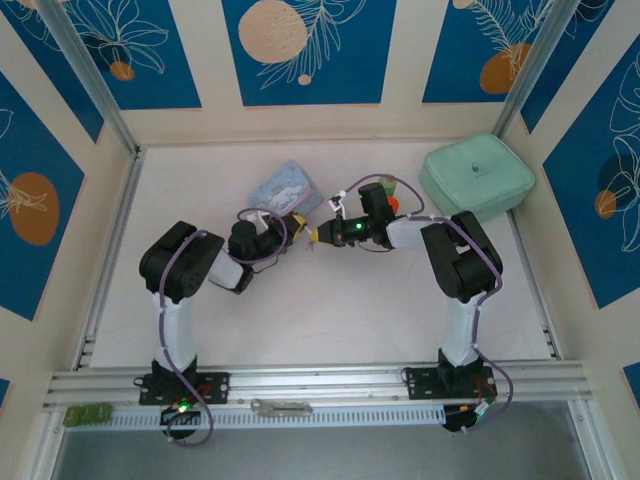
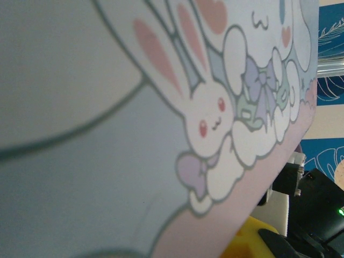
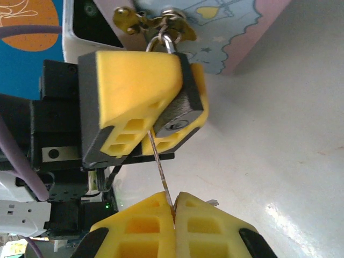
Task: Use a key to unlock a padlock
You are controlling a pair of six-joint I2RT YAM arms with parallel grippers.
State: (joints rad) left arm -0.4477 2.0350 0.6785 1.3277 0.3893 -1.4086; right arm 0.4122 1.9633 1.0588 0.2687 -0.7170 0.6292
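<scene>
In the right wrist view the padlock [image 3: 181, 110], dark grey with a silver shackle [image 3: 169, 42], is clamped between the yellow fingers of my left gripper [image 3: 153, 137], keyhole [image 3: 176, 125] facing the camera. Brass-coloured bits [image 3: 128, 19] hang at the shackle. My right gripper [image 3: 174, 215] is shut on the thin silvery key [image 3: 160, 171]. The key's tip touches the lock's lower left edge, just left of the keyhole. From above, both grippers [image 1: 296, 226] [image 1: 313, 237] meet at table centre. The left wrist view has one yellow finger [image 2: 250, 244] at the bottom.
The pale blue tin [image 1: 286, 187] [image 2: 161, 123] with a bunny picture lies right behind the left gripper. A mint green case [image 1: 478, 177] stands at the back right, an orange-capped bottle [image 1: 394, 204] behind the right arm. A flat grey metal bar [image 1: 280, 407] rests on the front rail.
</scene>
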